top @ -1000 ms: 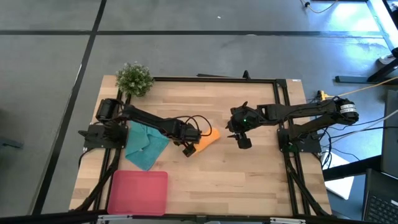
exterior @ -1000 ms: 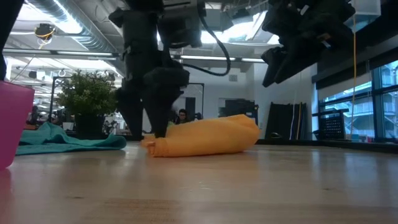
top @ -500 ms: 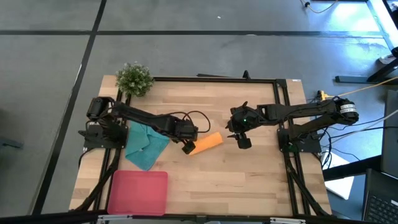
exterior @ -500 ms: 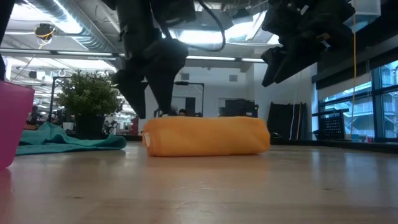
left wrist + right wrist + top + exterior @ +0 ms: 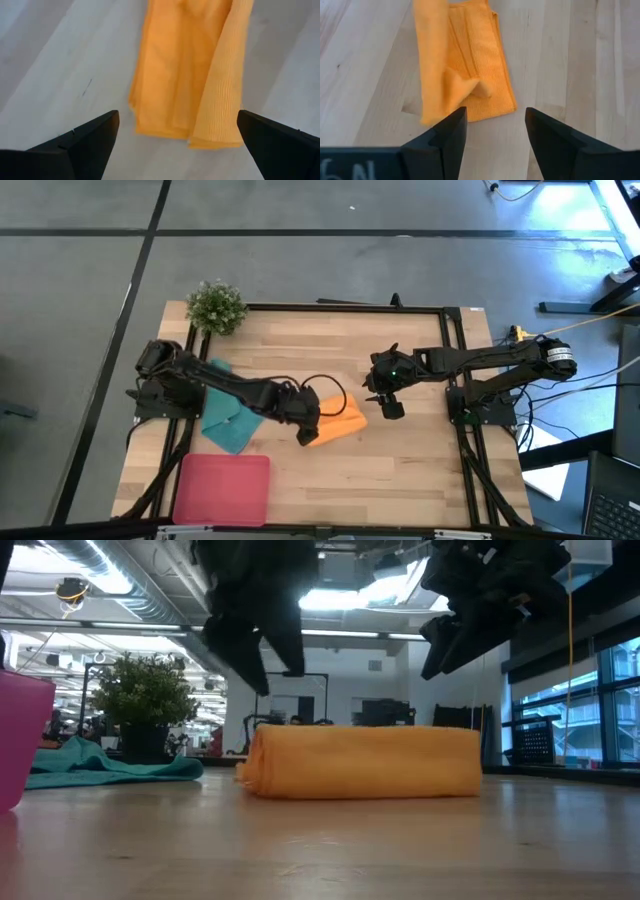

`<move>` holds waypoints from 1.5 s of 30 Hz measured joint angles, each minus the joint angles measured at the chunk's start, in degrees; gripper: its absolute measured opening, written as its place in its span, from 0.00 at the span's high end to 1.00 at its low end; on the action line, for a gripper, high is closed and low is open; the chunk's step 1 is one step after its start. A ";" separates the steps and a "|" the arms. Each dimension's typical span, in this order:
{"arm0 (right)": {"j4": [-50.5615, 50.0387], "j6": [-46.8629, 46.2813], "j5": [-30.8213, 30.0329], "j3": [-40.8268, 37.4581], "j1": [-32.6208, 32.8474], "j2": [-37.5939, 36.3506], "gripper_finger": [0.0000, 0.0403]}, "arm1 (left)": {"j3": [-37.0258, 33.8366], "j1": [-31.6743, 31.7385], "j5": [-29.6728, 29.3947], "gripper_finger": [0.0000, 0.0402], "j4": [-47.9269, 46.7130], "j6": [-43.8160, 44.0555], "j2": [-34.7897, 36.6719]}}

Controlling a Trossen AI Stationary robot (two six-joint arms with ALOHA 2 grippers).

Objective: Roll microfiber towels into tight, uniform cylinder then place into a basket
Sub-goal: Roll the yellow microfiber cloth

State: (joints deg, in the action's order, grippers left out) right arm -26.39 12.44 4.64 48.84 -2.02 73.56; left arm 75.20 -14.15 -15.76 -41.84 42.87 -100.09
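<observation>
Hovering spread and empty, left claw (image 5: 177, 145) reveals orange towel (image 5: 190, 70) loosely folded; right claw (image 5: 388, 408) likewise.

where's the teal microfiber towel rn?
High view: the teal microfiber towel lies at the table's left, between the green potted plant and pink-red basket.

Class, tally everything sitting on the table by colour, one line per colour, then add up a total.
Orange: 1, the orange towel
Teal: 1, the teal towel
Pink-red: 1, the basket
Green: 1, the potted plant
Total: 4
</observation>
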 joint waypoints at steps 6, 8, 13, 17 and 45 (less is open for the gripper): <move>0.02 0.01 0.00 0.00 0.01 0.00 0.50 | 0.00 -3.62 -3.10 0.01 4.57 -2.79 0.00; 0.02 0.01 0.00 0.00 0.00 0.00 0.50 | 0.00 -4.82 -3.24 0.01 6.08 -3.01 0.00; 0.02 0.01 0.00 0.00 0.02 0.00 0.50 | 0.00 -7.30 -3.34 0.01 8.67 -5.95 0.00; 0.02 0.00 0.00 0.00 0.00 0.00 0.50 | 0.00 -8.57 -3.35 0.01 9.35 -6.16 0.00; 1.03 -0.21 8.89 -1.89 4.54 -0.07 0.54 | 0.02 -14.76 -3.00 0.01 16.26 -5.53 -3.89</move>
State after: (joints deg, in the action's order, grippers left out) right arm -25.36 12.23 13.53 46.95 2.52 73.49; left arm 75.22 -28.90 -18.76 -25.58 37.34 -103.98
